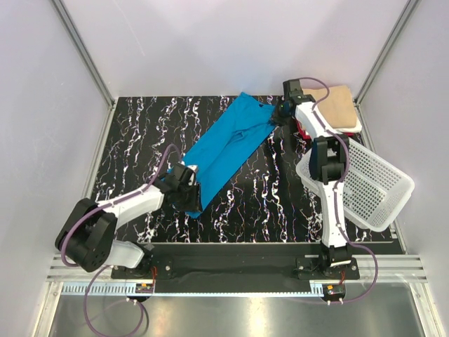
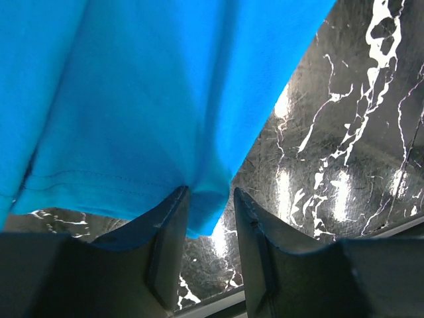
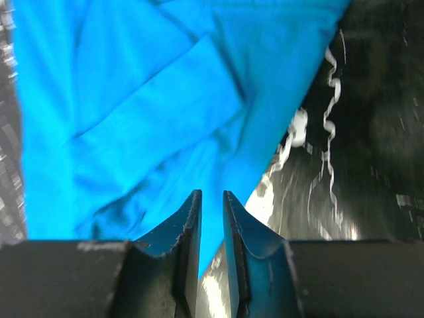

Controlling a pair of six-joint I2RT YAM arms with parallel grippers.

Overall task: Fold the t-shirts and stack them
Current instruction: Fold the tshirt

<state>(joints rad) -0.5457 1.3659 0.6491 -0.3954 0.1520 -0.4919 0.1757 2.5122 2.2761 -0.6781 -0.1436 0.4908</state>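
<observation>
Folding step: bright turquoise-blue cloth t-shirt (image 1: 228, 144) lies stretched diagonally across black marbled desk (image 1: 133, 133). Left claw (image 2: 209, 192) part open near hem; right claw (image 3: 212, 193) parted a crack at far end. Next probably needs hem carried over towards far end.

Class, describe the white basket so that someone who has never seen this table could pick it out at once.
Find the black, white-veined table and go to its right side, beside the right arm. The white basket sits there, just nearer the arms' bases than the tan folded t-shirt. Alone among soft cloth, it is rigid plastic dotted with holes.
</observation>
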